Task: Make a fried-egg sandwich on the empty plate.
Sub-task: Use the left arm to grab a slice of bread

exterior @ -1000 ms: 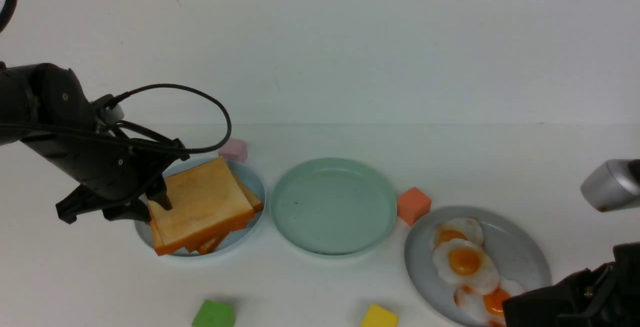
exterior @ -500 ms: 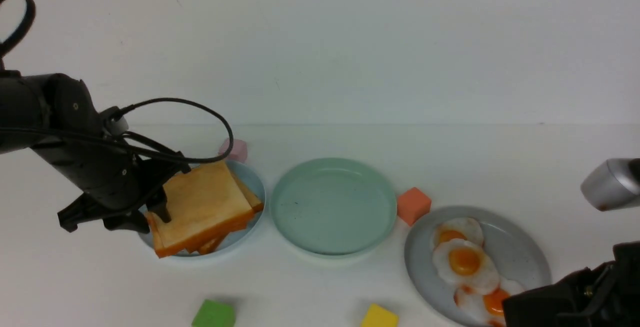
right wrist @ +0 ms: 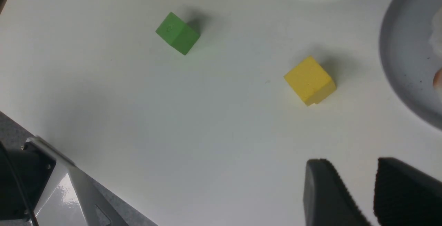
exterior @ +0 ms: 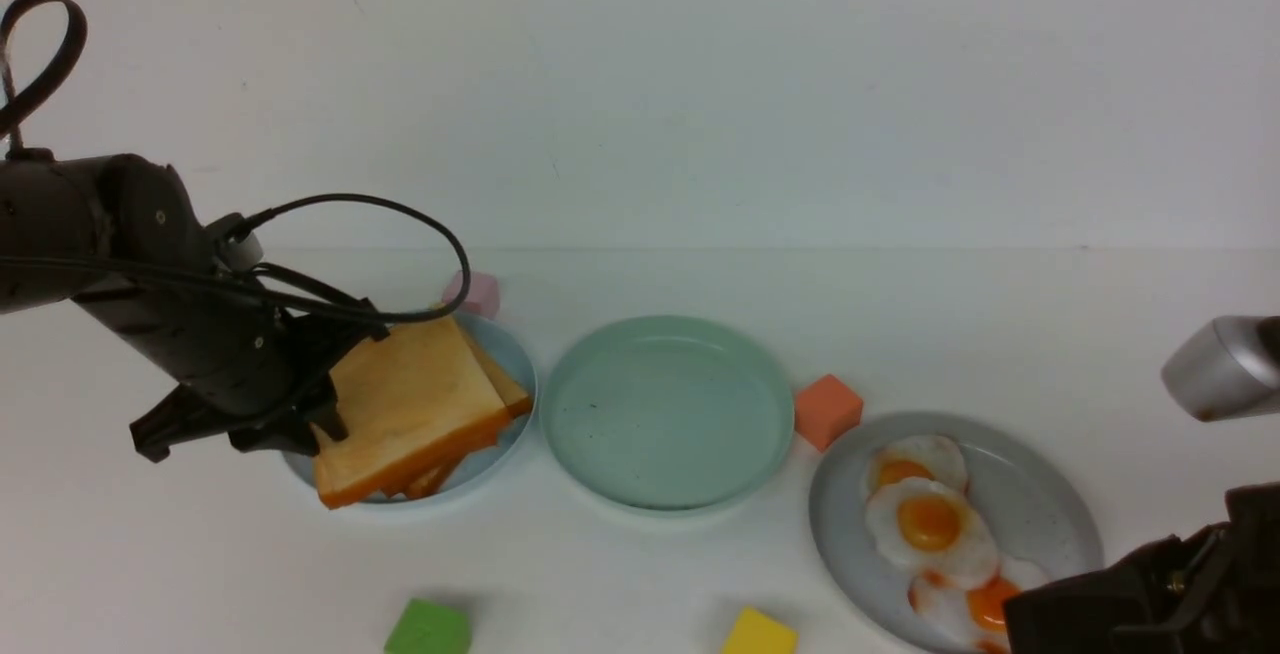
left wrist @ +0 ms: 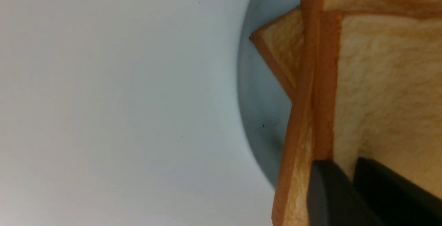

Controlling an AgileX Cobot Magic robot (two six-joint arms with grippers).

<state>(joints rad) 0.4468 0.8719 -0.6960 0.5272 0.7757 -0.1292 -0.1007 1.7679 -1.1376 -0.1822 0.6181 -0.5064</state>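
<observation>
Several toast slices lie stacked on the pale blue plate at the left. My left gripper is shut on the left edge of the top toast slice as it lies on the stack. In the left wrist view my left gripper has one jaw under that slice and one on its face. The mint-green plate stands empty in the middle. Fried eggs lie on the grey plate at the right. My right gripper is open and empty above bare table.
A pink block sits behind the pale blue plate and an orange block between the mint and grey plates. A green block and a yellow block lie near the front edge. My right arm covers the grey plate's front corner.
My left gripper has closed on the top slice's left edge and shifted slightly down. The slice has barely moved. The right arm has not moved.
</observation>
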